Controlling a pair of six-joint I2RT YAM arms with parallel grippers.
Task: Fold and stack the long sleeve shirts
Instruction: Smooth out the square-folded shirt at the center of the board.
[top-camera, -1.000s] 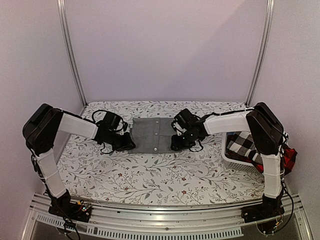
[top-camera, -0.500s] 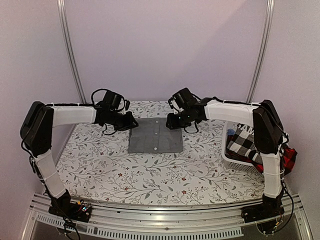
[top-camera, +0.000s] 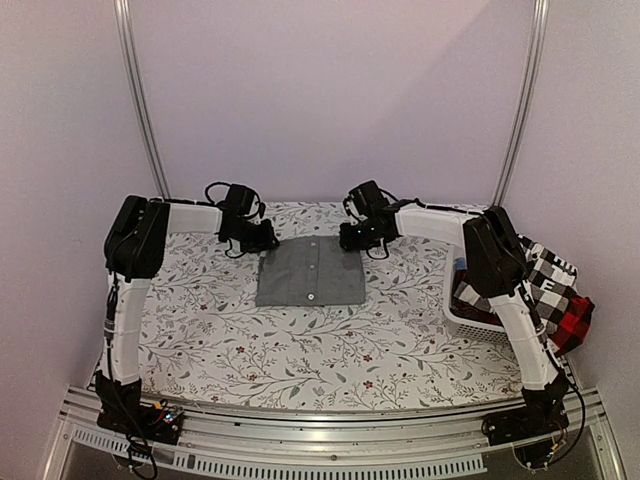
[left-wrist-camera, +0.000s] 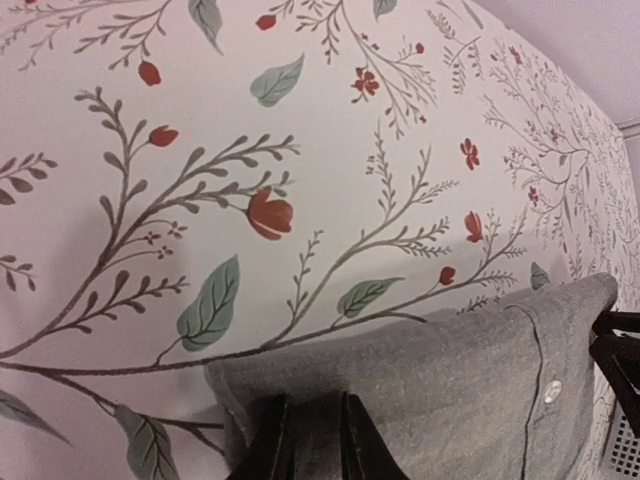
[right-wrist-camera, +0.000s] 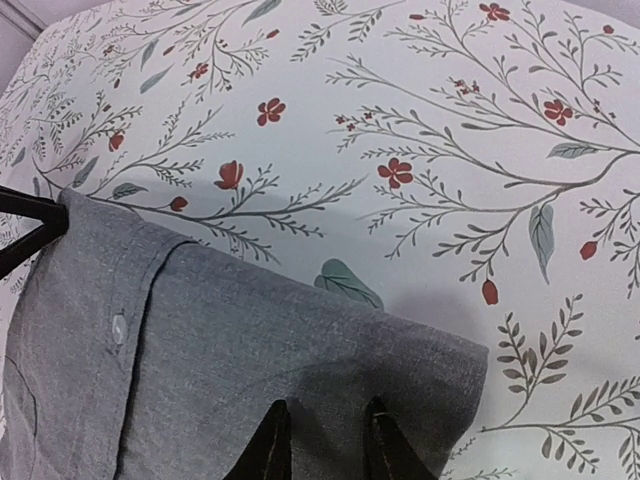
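The grey shirt (top-camera: 310, 272) lies folded into a rectangle in the middle of the table, button strip up. My left gripper (top-camera: 262, 240) is at its far left corner and my right gripper (top-camera: 348, 240) is at its far right corner. In the left wrist view the gripper (left-wrist-camera: 315, 415) is part open over the folded edge of the grey cloth (left-wrist-camera: 450, 390). In the right wrist view the gripper (right-wrist-camera: 322, 420) is part open at the slightly raised corner of the cloth (right-wrist-camera: 200, 340). A black-and-white checked shirt (top-camera: 545, 275) and a red-and-black one (top-camera: 572, 322) hang from the basket.
A white basket (top-camera: 468, 318) stands at the table's right edge, behind the right arm's elbow. The table has a floral cover (top-camera: 300, 350). Metal frame posts (top-camera: 145, 120) rise at the back corners.
Both grippers have moved from the shirt's near sides up and away to its far corners. Both arms are now stretched farther out.
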